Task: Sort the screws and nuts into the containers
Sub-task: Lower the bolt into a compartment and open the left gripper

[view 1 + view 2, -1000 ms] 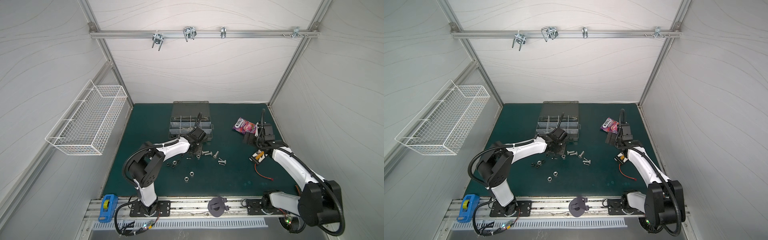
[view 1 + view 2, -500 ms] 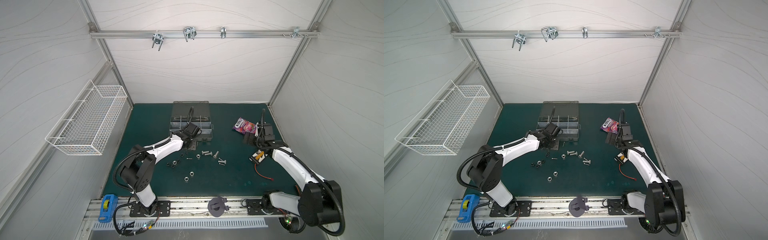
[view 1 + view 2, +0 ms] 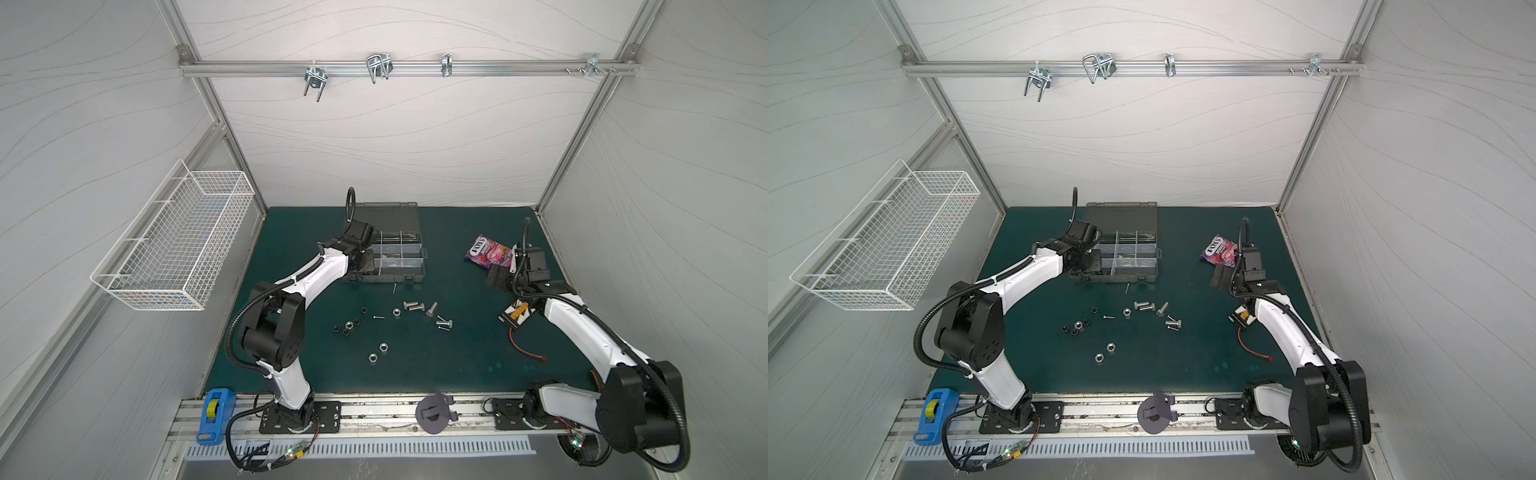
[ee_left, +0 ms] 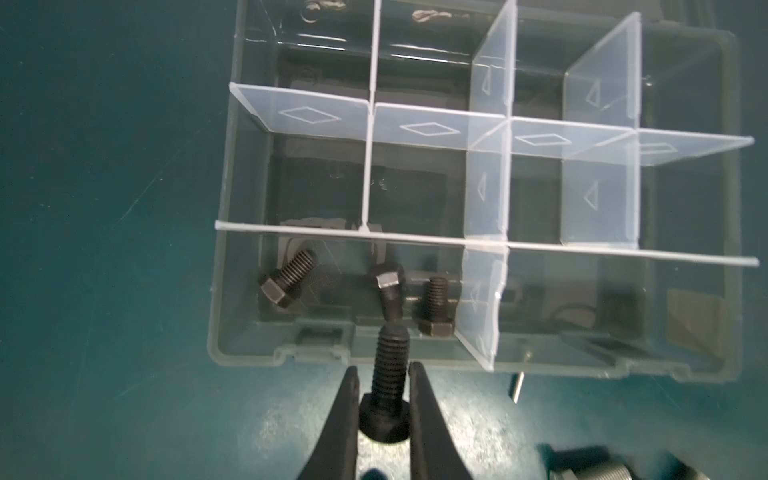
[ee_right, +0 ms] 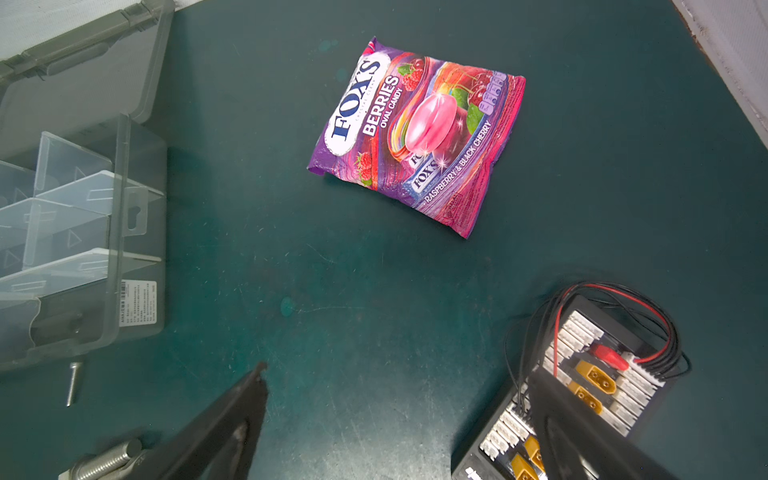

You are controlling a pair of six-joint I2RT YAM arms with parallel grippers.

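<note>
In the left wrist view my left gripper (image 4: 384,368) is shut on a short black bolt (image 4: 390,361), held by its head. Its threaded end points over the front rim of the grey organizer case (image 4: 232,353). The containers' near corner compartment holds three black bolts (image 4: 286,276). In both top views this gripper (image 3: 360,261) (image 3: 1083,262) hangs at the case's left end. Silver bolts (image 3: 413,306), thin screws (image 3: 379,318), silver nuts (image 3: 383,347) and black nuts (image 3: 347,326) lie loose on the mat. My right gripper (image 5: 397,372) (image 3: 496,276) is open and empty.
A purple candy bag (image 3: 488,251) (image 5: 415,133) lies at the back right. A connector board with red and black wires (image 3: 515,318) (image 5: 590,382) sits under the right forearm. A white wire basket (image 3: 174,249) hangs on the left wall. The case lid (image 3: 386,216) lies open behind.
My left gripper has moved leftward along the case front, carrying the black bolt, to the case's left end. The right arm has not moved.
</note>
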